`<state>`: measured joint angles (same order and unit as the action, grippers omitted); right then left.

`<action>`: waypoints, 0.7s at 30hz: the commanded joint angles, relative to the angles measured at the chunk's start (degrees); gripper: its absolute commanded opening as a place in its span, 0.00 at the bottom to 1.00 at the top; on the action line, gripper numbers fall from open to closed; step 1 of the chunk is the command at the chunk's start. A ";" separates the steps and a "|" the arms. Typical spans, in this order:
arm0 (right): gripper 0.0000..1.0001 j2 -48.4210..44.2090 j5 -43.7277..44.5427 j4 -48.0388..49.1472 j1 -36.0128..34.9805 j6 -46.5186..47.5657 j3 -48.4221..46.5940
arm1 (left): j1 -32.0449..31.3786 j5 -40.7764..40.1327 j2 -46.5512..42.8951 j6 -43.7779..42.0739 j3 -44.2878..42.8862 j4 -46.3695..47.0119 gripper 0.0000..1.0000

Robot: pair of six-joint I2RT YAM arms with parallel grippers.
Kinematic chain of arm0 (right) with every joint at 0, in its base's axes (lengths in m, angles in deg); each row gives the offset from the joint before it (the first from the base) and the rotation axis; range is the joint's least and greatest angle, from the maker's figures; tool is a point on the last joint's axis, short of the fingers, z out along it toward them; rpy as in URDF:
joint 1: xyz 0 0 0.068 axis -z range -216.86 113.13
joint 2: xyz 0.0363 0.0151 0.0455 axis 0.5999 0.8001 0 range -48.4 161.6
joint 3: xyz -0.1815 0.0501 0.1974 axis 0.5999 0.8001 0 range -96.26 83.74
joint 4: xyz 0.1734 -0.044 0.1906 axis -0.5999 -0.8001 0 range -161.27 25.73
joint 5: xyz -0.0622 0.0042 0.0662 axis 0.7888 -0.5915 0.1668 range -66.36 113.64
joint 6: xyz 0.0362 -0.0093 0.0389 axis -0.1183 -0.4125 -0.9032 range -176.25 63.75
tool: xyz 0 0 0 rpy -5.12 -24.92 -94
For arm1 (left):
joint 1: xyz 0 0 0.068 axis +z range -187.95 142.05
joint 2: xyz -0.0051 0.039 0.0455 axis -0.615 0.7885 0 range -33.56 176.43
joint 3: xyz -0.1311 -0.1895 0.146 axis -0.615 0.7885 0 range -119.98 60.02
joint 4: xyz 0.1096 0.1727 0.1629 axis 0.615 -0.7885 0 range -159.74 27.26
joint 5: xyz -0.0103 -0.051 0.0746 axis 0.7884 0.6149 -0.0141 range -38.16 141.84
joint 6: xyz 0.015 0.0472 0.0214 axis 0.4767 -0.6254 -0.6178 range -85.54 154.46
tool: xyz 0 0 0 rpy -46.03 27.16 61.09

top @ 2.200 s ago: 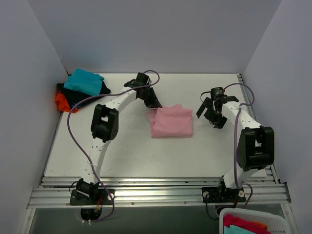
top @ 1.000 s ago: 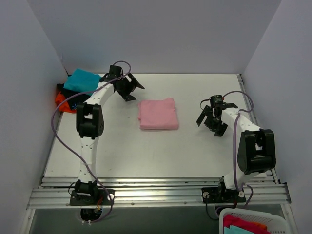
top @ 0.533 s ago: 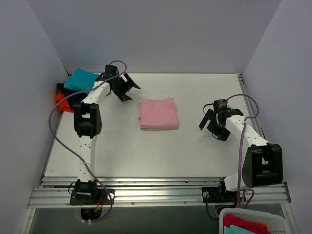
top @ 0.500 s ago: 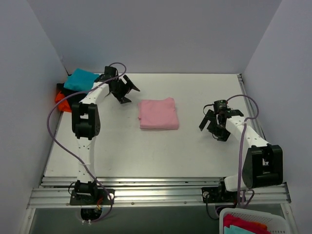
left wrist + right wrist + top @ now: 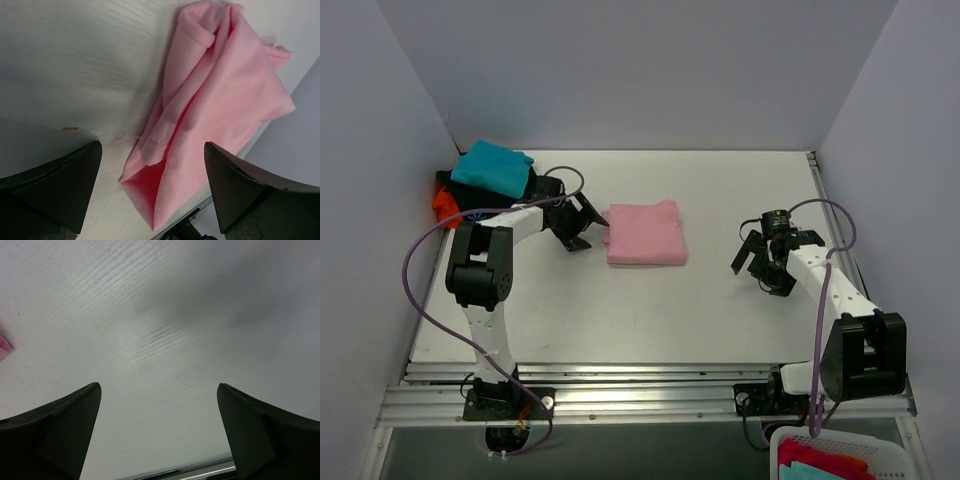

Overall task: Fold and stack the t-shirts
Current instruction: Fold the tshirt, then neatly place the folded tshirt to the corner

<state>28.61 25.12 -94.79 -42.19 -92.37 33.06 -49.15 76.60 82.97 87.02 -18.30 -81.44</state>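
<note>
Fingers of the left hand (image 5: 590,230) stand wide apart and empty, just beside the left edge of the folded light-pink cloth t-shirt (image 5: 646,233), which lies mid-tabletop (image 5: 620,320). The right hand (image 5: 758,272), likewise spread and empty, hovers near the right edge. A teal cloth tee (image 5: 492,166), a black tee (image 5: 465,195) and an orange-red tee (image 5: 443,207) are heaped in the far-left corner.

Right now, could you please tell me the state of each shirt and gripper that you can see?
pink t-shirt: folded, flat on the table.
left gripper: open at that shirt's left edge, gripping nothing.
right gripper: open over bare table, empty.
teal t-shirt: folded, on top in the far-left corner.
black t-shirt: lying under the teal one.
orange-red t-shirt: lowest, under the black one.
</note>
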 commanded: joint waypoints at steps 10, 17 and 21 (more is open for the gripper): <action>0.97 -9.33 3.97 -10.69 0.05 -0.36 -0.21 | -4.35 -0.41 5.99 4.05 -1.13 16.59 0.94; 0.97 -9.25 5.29 -12.72 0.40 0.35 -2.14 | -6.20 -4.53 9.49 4.14 -1.65 15.27 0.02; 0.97 -9.60 5.91 -14.56 0.58 1.14 -3.37 | -7.08 -4.97 12.49 4.22 -5.51 15.36 0.02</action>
<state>20.04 28.55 -105.02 -42.08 -92.11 32.41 -55.06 75.90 92.08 92.55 -21.19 -64.74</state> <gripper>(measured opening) 0.972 0.049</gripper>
